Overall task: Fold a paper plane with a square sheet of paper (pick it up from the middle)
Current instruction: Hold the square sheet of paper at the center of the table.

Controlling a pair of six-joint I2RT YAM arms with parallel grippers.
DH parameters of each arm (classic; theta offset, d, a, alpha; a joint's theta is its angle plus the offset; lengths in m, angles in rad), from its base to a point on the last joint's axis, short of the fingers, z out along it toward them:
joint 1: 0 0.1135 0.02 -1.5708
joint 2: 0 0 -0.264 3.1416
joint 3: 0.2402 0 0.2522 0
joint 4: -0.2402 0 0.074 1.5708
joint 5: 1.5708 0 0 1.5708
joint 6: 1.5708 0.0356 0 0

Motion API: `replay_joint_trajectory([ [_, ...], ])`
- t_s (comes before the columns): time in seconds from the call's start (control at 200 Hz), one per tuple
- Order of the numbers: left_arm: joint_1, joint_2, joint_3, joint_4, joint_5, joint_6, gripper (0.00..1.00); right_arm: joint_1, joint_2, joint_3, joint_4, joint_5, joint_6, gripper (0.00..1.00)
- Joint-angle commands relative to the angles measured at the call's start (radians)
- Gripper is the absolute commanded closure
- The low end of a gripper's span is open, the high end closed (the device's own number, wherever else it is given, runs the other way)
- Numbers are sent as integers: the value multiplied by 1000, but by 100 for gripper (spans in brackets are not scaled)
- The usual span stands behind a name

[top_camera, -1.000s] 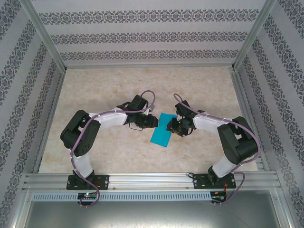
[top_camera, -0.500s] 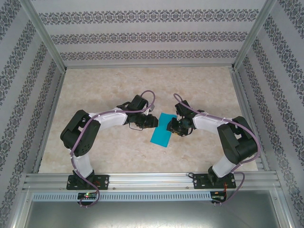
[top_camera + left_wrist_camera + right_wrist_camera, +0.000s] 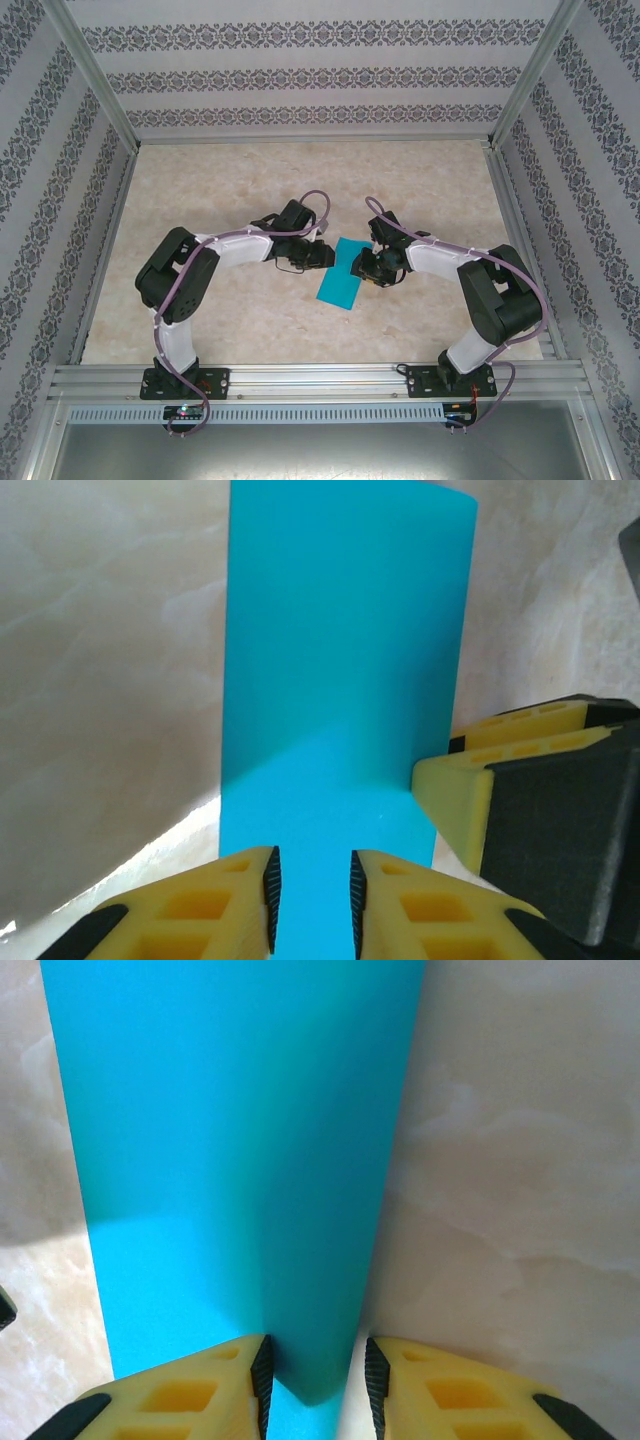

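Note:
The square sheet of paper (image 3: 339,284) lies on the table as a narrow teal strip, slanted between both arms. My left gripper (image 3: 326,257) is low at the strip's upper left edge. In the left wrist view its jaws (image 3: 311,885) stand a little apart over the flat paper (image 3: 340,680), with nothing pinched. My right gripper (image 3: 362,266) sits at the strip's upper right edge, and its yellow fingers (image 3: 455,798) show beside the paper. In the right wrist view a darker raised flap (image 3: 320,1220) of the paper (image 3: 180,1140) runs up between the parted jaws (image 3: 315,1370).
The marble-patterned tabletop (image 3: 250,180) is walled by patterned panels and an aluminium frame (image 3: 320,378) along the near edge. Both arms bend inward, their wrists almost meeting over the paper.
The left arm's elbow has shifted slightly inward and its jaws have narrowed a little. The right arm and the paper have stayed put.

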Motion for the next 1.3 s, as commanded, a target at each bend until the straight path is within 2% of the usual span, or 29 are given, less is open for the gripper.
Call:
replay_joint_trajectory([
  [0.0,-17,27,42,34,27,-11,74,16,45,-10,4,32,-10,66],
  [0.445,-25,124,95,28,62,14,82,24,53,-6,11,27,-10,66],
  [0.959,-25,181,100,-61,-18,94,84,23,39,3,6,30,-12,65],
  [1.104,-25,197,101,-80,-46,114,84,23,9,18,-19,40,-16,62],
  [1.299,-25,213,99,-83,-56,124,84,17,-80,26,-70,50,-26,52],
])
